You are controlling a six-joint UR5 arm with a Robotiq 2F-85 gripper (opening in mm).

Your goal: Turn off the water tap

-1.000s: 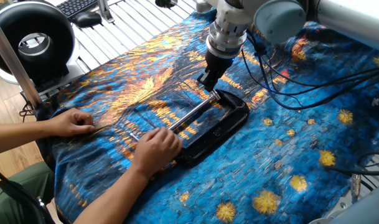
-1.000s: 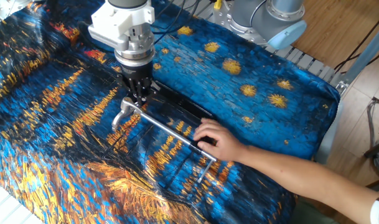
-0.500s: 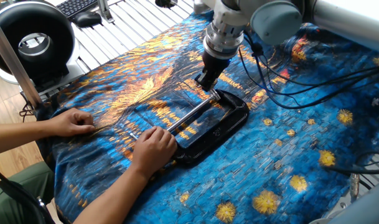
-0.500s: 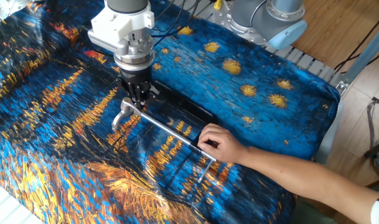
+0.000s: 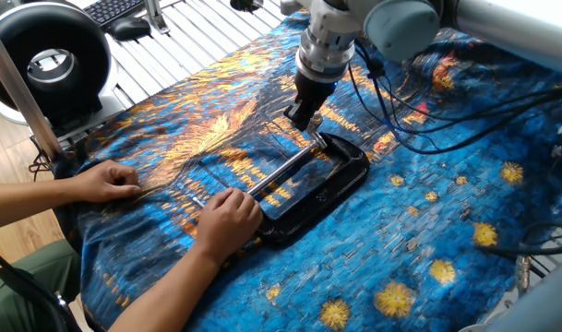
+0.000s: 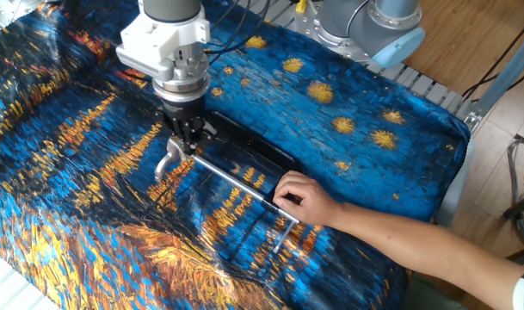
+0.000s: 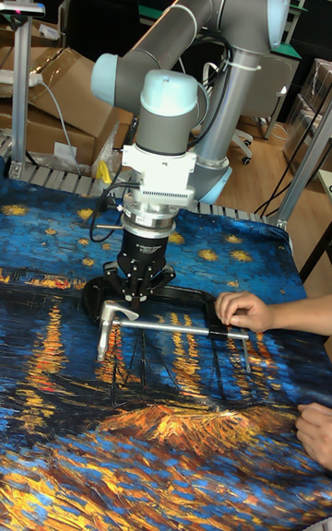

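The water tap (image 6: 168,162) is a small shiny silver lever at the end of a long silver rod (image 6: 236,179), fixed to a black C-clamp (image 6: 249,146) lying on the blue-and-orange cloth. It also shows in the tall fixed view as the tap (image 7: 104,321), and as the tap (image 5: 310,138) in one fixed view. My gripper (image 6: 187,140) points straight down just above where tap and rod join. Its fingers are drawn together, with nothing seen between them. The gripper (image 7: 136,297) hovers right over the clamp's end, and the gripper (image 5: 299,116) hides part of the tap.
A person's hand (image 6: 303,196) holds the clamp near the rod's far end, beside the thin cross-pin (image 6: 287,231). Their other hand (image 5: 105,180) presses the cloth. Black cables (image 5: 419,129) trail over the cloth behind my arm. A round black fan (image 5: 50,60) stands off the table's corner.
My gripper has shifted a little away from the clamp. The tap, rod and clamp have stayed put, and the person's hands have barely moved.
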